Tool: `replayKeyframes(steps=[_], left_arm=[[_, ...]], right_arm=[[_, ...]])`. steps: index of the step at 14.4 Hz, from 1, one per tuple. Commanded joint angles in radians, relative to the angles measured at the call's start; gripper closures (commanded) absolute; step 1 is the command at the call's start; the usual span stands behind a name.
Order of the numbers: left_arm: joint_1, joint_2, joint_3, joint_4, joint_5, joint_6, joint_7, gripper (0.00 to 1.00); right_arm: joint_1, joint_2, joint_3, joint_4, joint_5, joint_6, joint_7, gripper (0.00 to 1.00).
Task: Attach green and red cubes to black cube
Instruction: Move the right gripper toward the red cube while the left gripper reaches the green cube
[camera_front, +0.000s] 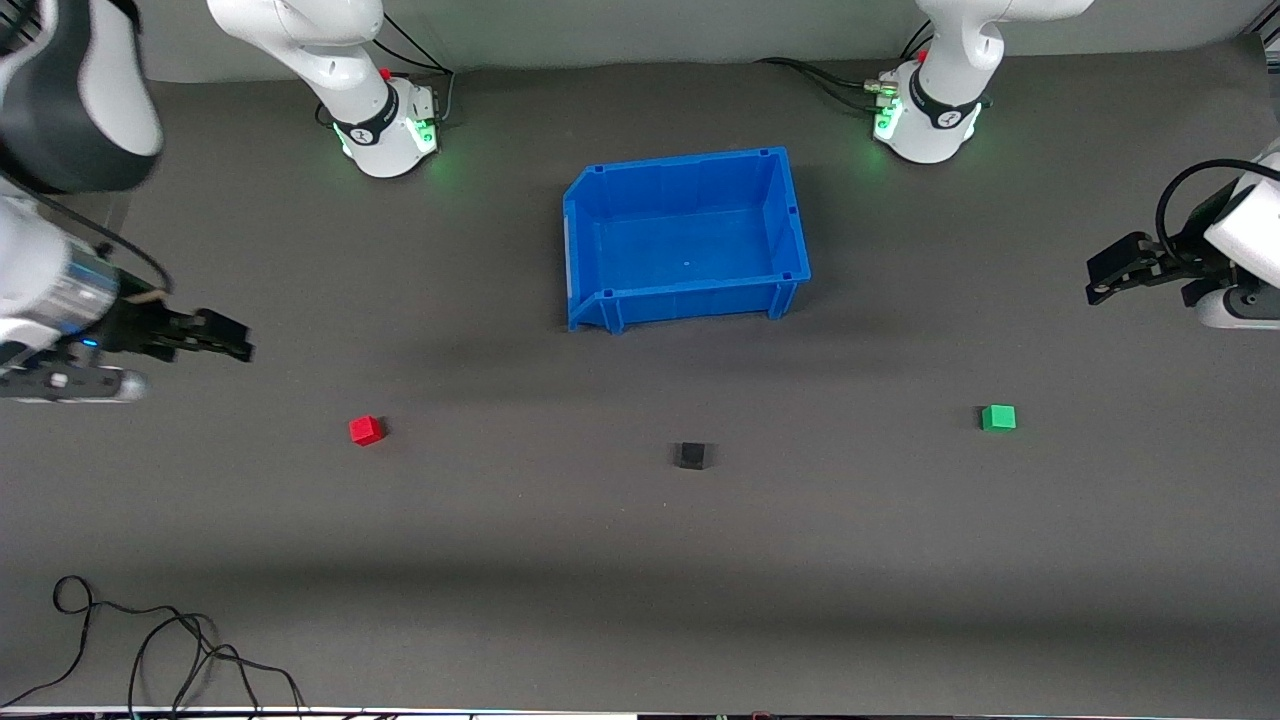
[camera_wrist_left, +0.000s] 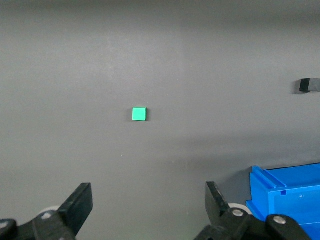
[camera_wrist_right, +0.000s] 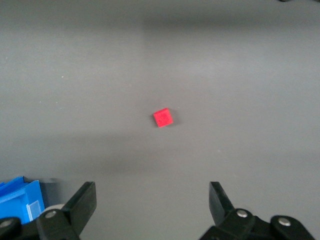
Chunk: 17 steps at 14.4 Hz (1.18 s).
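- Front view: lower right gripper, jaws wide, onto red cube; black cube sits between it and green cube, all nearer camera than blue bin.
- Left wrist view: centre left gripper, spread wide, empty, over green cube.
- Right wrist view: rotate to match red cube, turned askew.

Three small equal cubes sit apart on the dark grey surface: the red cube toward the right arm's end, the green cube toward the left arm's end, the matte black cube between them, slightly nearer the front camera.
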Motion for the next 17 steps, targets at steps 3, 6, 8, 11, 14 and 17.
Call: replayKeyframes(steps=[3,6,8,11,14,17], left_arm=[[0.053,0.008,0.012,0.021,-0.073,-0.041,-0.325,0.00],[0.103,0.017,0.012,0.015,-0.134,-0.038,-0.550,0.00],[0.166,0.034,0.012,0.012,-0.220,-0.041,-0.707,0.00],[0.269,0.088,0.012,-0.008,-0.362,-0.084,-0.827,0.00],[0.356,0.140,0.012,-0.078,-0.450,-0.083,-0.844,0.00],[0.399,0.186,0.012,-0.172,-0.511,-0.014,-0.845,0.00]], right_arm=[[0.012,-0.010,-0.003,-0.154,-0.015,0.155,-0.073,0.00],[-0.011,-0.003,-0.008,-0.198,-0.009,0.187,-0.081,0.00],[-0.039,0.008,-0.011,-0.233,-0.005,0.213,-0.030,0.00],[-0.057,0.037,-0.011,-0.293,-0.003,0.288,0.139,0.00],[-0.045,0.060,-0.008,-0.290,-0.003,0.293,0.287,0.00],[-0.047,0.066,-0.008,-0.290,-0.003,0.293,0.278,0.00]])
